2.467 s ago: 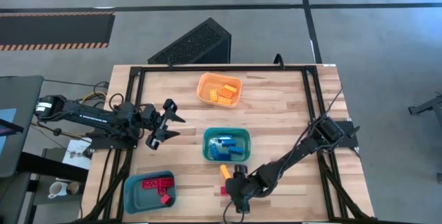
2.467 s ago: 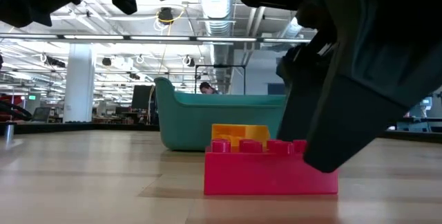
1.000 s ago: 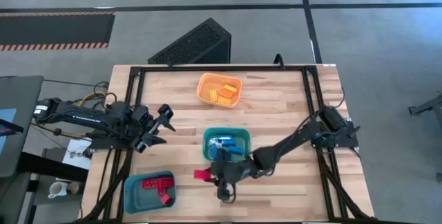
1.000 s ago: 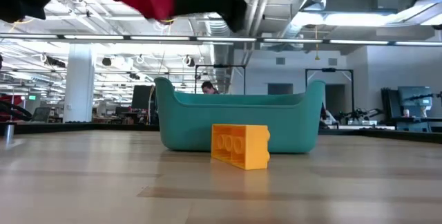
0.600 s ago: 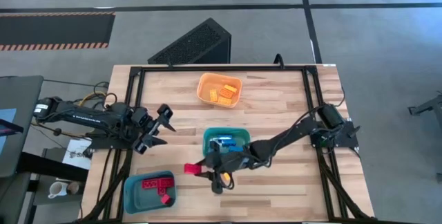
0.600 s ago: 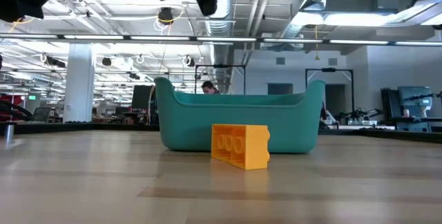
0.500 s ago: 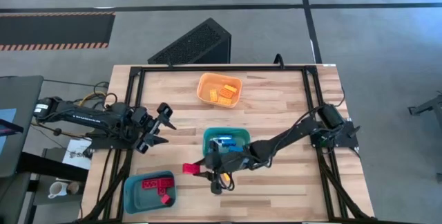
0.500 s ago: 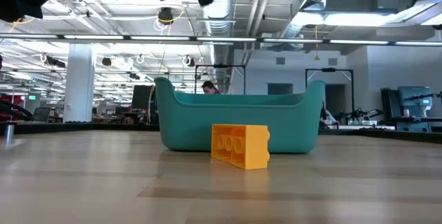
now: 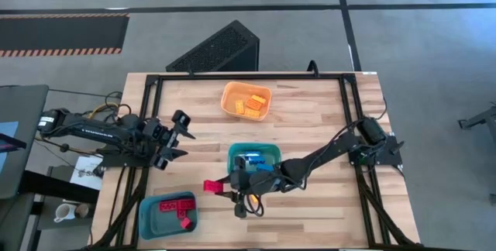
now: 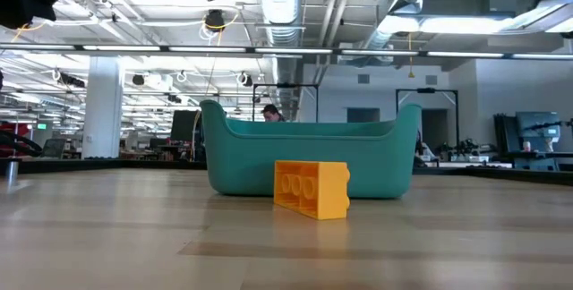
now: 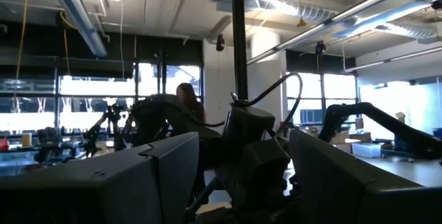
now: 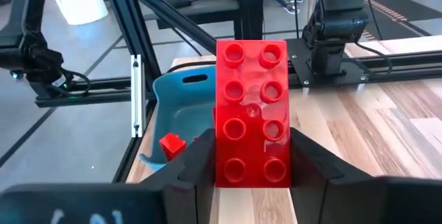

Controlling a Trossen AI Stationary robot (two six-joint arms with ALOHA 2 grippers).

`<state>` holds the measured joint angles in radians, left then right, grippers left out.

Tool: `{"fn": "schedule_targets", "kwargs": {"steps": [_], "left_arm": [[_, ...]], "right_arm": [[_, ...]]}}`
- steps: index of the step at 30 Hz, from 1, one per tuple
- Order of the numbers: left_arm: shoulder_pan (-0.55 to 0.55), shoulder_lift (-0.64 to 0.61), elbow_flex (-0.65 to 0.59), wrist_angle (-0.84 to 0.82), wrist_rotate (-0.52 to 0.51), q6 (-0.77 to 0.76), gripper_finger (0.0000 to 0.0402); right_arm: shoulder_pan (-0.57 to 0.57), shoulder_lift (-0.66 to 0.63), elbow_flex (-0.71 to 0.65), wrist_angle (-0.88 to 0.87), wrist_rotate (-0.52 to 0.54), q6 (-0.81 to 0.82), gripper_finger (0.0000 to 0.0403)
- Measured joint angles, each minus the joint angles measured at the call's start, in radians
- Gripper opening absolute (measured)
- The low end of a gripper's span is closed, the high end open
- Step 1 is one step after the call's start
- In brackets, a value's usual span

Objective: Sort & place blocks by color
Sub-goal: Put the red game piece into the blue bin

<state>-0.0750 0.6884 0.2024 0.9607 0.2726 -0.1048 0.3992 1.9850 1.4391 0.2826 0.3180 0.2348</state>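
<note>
My right gripper point(image 9: 229, 188) is shut on a red block point(image 9: 212, 186) and holds it above the table, between the teal bin point(image 9: 232, 175) and the blue bin point(image 9: 147, 218). In the right wrist view the red block point(image 12: 252, 113) points at the blue bin point(image 12: 181, 106), which holds red blocks point(image 9: 174, 204). A yellow block point(image 10: 312, 189) lies on the table in front of the teal bin point(image 10: 251, 160). My left gripper point(image 9: 175, 136) hovers open near the table's left edge, holding nothing. My right gripper pinches the red block between its two fingers point(image 12: 308, 163), by its two long sides point(image 12: 219, 163) at the end nearest the wrist. The fingers come level from the table's right and lie along the block. It sticks out ahead of them, studs up, lifted clear.
The teal bin holds blue blocks point(image 9: 252, 163). An orange bin point(image 9: 229, 104) with yellow blocks point(image 9: 249, 104) stands near the far edge. A black frame point(image 9: 151, 96) runs round the table. Bare wood lies at the far left and near right.
My right gripper has lifted the red block off the table and carried it toward the table's left edge, nearer the blue bin. The yellow block has stayed where it was.
</note>
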Motion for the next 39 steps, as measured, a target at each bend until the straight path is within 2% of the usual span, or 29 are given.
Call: {"fn": "schedule_targets", "kwargs": {"steps": [9,14,24,27,39], "left_arm": [[0.0,0.0,0.0,0.003,-0.026,0.015,0.0215],[0.0,-0.002,0.0,0.003,-0.026,0.013,0.0215],[0.0,0.0,0.0,-0.005,-0.071,-0.043,0.0215],[0.0,-0.002,0.0,-0.001,-0.071,-0.077,0.0215],[0.0,-0.028,0.0,0.011,-0.052,-0.128,0.0215]], "right_arm": [[0.0,0.0,0.0,0.025,0.016,-0.005,0.0158],[0.006,0.0,0.0,0.055,0.029,-0.034,0.0149],[0.004,0.035,0.014,0.116,0.022,-0.084,0.0162],[0.001,0.09,0.073,0.153,0.002,-0.082,0.0156],[-0.013,0.244,0.325,-0.031,-0.106,-0.112,0.0165]]}}
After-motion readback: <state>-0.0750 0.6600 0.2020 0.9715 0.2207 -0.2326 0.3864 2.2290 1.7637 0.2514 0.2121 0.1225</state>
